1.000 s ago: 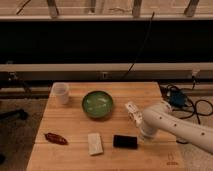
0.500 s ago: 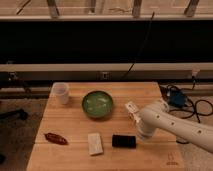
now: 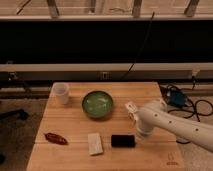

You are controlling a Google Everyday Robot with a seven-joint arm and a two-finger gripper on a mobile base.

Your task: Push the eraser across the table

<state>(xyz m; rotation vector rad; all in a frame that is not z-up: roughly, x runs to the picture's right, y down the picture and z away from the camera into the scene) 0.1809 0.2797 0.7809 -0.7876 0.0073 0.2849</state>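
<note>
The eraser [image 3: 123, 141], a small flat black block, lies on the light wooden table [image 3: 75, 122] near the front edge, right of centre. My white arm reaches in from the right. Its gripper [image 3: 139, 134] is low over the table, right at the eraser's right end. The bulky wrist hides the gripper's tip, and I cannot tell whether it touches the eraser.
A pale block [image 3: 95, 144] lies just left of the eraser. A green bowl [image 3: 98, 104] sits mid-table, a white cup [image 3: 61, 93] at the back left, and a reddish-brown item [image 3: 56, 138] at the front left. A white patterned box [image 3: 131, 107] lies behind the gripper. Cables lie on the floor at the right.
The arm has moved a little left, closing on the eraser's right end. The eraser seems to have shifted very slightly left. Nothing else has moved.
</note>
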